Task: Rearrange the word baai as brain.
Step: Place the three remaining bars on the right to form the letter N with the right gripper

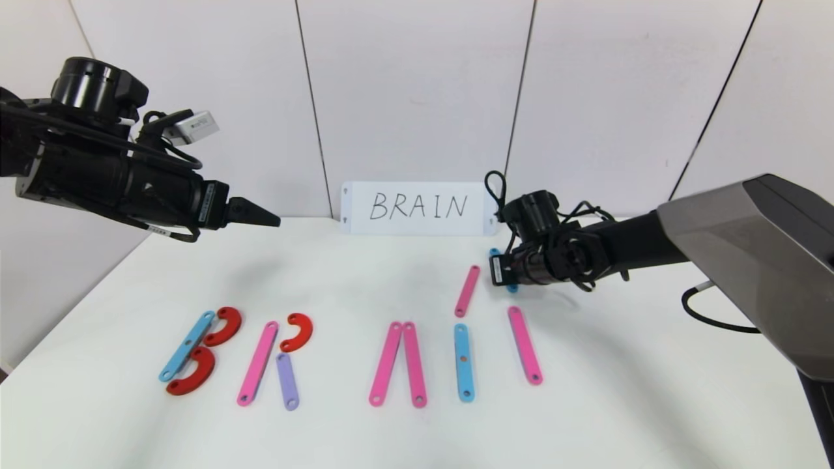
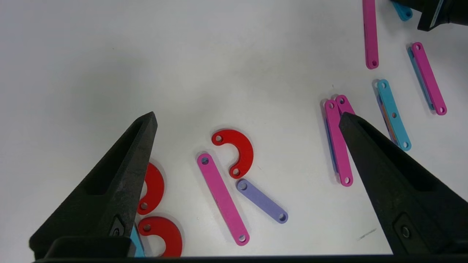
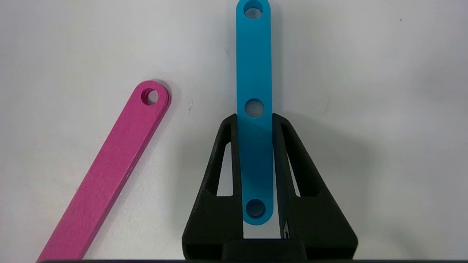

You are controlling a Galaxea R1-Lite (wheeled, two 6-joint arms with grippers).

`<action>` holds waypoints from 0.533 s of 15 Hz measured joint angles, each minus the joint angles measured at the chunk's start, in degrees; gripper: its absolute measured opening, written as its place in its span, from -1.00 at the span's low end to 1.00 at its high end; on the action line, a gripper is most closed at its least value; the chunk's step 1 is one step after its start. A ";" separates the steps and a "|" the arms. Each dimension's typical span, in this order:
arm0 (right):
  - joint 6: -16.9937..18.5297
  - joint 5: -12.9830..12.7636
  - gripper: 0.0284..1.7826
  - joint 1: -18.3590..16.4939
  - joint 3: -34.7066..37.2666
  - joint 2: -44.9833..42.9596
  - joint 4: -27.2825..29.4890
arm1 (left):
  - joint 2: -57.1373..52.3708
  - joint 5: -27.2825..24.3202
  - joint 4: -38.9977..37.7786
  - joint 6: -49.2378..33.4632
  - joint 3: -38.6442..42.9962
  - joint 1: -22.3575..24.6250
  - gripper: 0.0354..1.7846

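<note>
Flat plastic letters lie in a row on the white table. A blue strip with two red curves forms a B. A pink strip, a red curve and a purple strip form an R. Two pink strips lean together, then come a blue strip and a pink strip. Behind them, beside a slanted pink strip, my right gripper is shut on a blue strip low at the table. My left gripper hangs open, high at the left.
A white card with handwritten BRAIN leans against the back wall. The slanted pink strip lies close beside the right gripper. The table's left edge runs diagonally under the left arm.
</note>
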 joint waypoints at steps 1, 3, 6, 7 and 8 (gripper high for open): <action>-0.06 0.05 -0.71 0.02 0.72 -0.99 0.32 | 0.00 0.00 0.02 0.00 0.00 0.00 0.95; -0.23 0.10 -0.71 0.04 2.65 -3.58 0.62 | 0.00 0.02 0.00 0.00 0.00 0.00 0.95; -0.78 1.78 -0.71 0.04 8.08 -9.68 0.11 | -0.02 0.00 0.00 0.01 0.00 0.00 0.95; -1.11 2.54 -0.71 0.02 10.31 -11.80 -0.09 | -0.05 -0.02 0.02 0.01 0.00 0.00 0.95; -1.39 3.22 -0.71 -0.02 13.32 -14.03 -0.50 | -0.06 -0.04 0.05 0.00 0.00 -0.01 0.95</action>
